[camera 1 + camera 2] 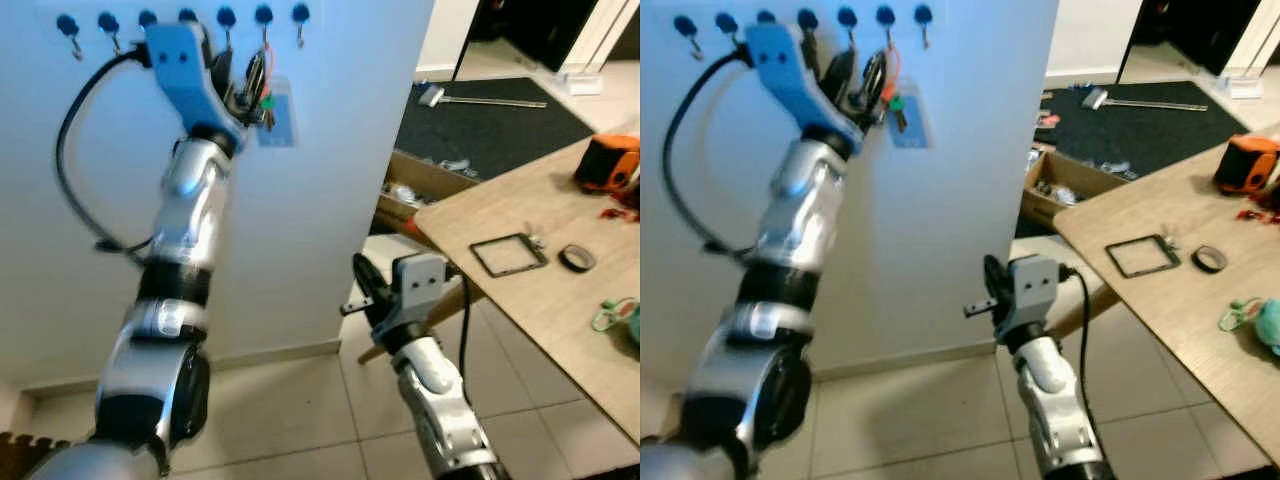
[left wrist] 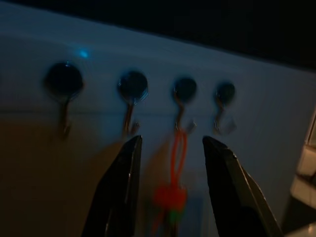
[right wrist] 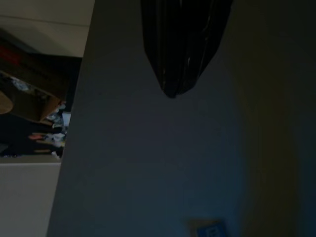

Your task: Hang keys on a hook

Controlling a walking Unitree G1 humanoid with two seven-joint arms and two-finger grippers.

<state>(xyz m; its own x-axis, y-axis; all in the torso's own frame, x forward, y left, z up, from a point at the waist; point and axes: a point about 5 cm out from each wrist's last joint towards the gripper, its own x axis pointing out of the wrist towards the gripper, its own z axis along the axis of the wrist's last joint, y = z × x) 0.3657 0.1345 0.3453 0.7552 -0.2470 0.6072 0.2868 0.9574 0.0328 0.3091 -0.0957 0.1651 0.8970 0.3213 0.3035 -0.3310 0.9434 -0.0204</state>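
— What hangs on that dim white wall (image 2: 276, 128)?
— A row of four round dark-headed metal hooks (image 2: 132, 89). From the third one dangles an orange cord loop (image 2: 178, 153), tied to a blurred red and green key bundle (image 2: 169, 200) below.
— And the left gripper (image 2: 170, 168)?
— Its two long black fingers (image 2: 121, 190) stand apart, one on each side of the loop, not touching it.

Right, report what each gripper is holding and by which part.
Nothing is held. The left gripper stands open around the hanging keys, whose orange loop is on a hook. The right gripper is shut, empty.
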